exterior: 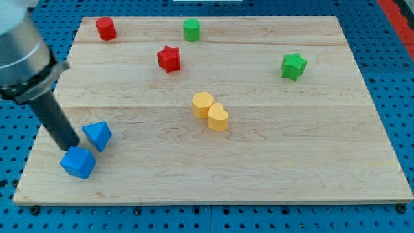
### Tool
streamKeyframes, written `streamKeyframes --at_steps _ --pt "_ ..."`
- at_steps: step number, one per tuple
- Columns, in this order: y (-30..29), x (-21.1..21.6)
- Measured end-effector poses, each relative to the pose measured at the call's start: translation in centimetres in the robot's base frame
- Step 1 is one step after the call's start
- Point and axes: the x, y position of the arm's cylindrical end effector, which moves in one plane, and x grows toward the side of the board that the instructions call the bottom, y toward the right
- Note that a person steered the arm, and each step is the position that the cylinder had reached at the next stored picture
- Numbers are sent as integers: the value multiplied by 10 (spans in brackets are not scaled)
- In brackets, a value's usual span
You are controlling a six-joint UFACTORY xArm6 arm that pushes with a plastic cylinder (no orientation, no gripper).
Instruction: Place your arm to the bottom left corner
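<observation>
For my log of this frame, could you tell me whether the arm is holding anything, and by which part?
Nothing is held. My tip only rests on the board, wedged between the blue cube and the blue triangular block.

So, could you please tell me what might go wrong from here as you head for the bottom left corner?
My tip sits right between the blue triangular block and the blue cube. Moving toward the corner would likely shove the cube, which is already near the board's bottom-left edge, off the board.
</observation>
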Motion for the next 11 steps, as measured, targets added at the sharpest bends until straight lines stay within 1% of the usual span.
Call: streamKeyframes --at_steps 1,2,3,4,5,6,7,9,10,11 --pt "-40 21" --pt "-39 69" --pt "0 79" --pt "51 79" --pt "75 75" --pt "79 91" --pt "56 91" --pt "-18 91" --pt "-33 91" --pt "-33 90"
